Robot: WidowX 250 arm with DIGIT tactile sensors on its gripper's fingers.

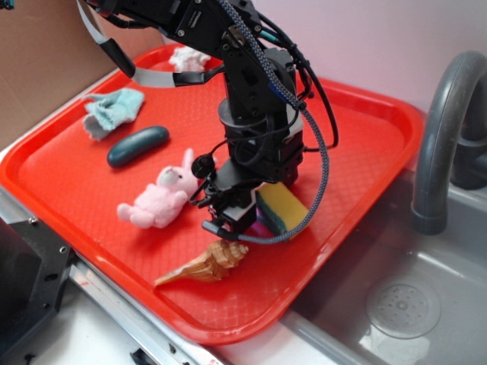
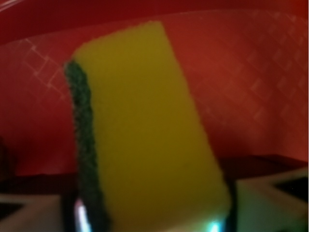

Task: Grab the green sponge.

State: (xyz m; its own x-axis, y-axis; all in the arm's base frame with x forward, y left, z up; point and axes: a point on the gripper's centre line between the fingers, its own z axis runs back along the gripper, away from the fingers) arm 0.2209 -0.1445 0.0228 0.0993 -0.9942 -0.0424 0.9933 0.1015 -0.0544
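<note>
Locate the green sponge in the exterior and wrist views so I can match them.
Exterior: green sponge at lower centre, right of the claw.
Wrist: sponge fills the centre, green layer on its left edge.
Shared landmark: the red tray.

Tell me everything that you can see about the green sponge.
The green sponge is a rectangular block of yellow foam with a thin, rough, dark green scrubbing layer on one side face. It looks dry and whole. It sits between the fingers of the gripper, which press on it from both sides, over the red tray. Whether it still touches the tray cannot be seen.
</note>
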